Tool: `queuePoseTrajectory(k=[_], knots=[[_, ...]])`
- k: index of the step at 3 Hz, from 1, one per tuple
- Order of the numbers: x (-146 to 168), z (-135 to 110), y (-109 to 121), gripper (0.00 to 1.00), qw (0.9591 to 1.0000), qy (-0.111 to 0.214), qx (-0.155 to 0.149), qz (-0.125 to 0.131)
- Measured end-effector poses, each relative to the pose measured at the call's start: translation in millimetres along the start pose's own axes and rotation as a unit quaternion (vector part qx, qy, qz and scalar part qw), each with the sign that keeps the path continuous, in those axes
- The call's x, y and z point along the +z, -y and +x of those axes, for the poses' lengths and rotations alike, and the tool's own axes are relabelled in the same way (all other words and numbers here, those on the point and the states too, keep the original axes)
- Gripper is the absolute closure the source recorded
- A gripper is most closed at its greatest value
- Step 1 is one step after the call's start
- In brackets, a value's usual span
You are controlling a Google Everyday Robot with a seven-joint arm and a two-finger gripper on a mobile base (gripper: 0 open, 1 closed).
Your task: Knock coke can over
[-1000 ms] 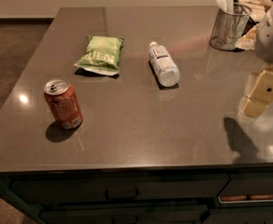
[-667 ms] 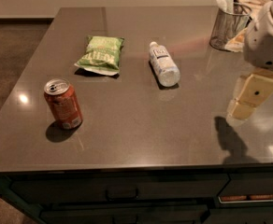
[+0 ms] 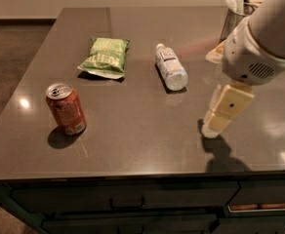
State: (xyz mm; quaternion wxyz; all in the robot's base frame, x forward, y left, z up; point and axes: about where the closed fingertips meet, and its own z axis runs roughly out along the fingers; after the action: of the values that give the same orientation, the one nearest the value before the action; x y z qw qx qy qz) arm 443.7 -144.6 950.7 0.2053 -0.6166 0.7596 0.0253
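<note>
The coke can (image 3: pixel 66 108) is red-orange with a silver top and pull tab. It stands upright near the front left of the dark grey counter (image 3: pixel 132 140). My gripper (image 3: pixel 215 123) hangs from the white arm at the right, well above the counter near the front edge. It is far to the right of the can, with nothing seen in it.
A green chip bag (image 3: pixel 105 56) lies behind the can. A clear plastic bottle (image 3: pixel 171 67) with a white label lies on its side in the middle. A metal cup (image 3: pixel 235 13) with white napkins stands at the back right. Drawers run below the counter's front edge.
The arm and gripper have moved left and down toward the counter's front. The can, bag and bottle have not moved.
</note>
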Motion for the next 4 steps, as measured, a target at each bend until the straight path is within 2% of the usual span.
queuePoseTrajectory(k=[1,2,3,4], knots=[[19,-36,-8,0.0,0.9983,0.057,-0.001,-0.016],[38,-80,-19,0.0,0.9939,0.106,-0.012,-0.03],[65,-131,-30,0.0,0.9883,0.142,-0.03,-0.046],[94,-176,-39,0.0,0.9837,0.164,-0.042,-0.06]])
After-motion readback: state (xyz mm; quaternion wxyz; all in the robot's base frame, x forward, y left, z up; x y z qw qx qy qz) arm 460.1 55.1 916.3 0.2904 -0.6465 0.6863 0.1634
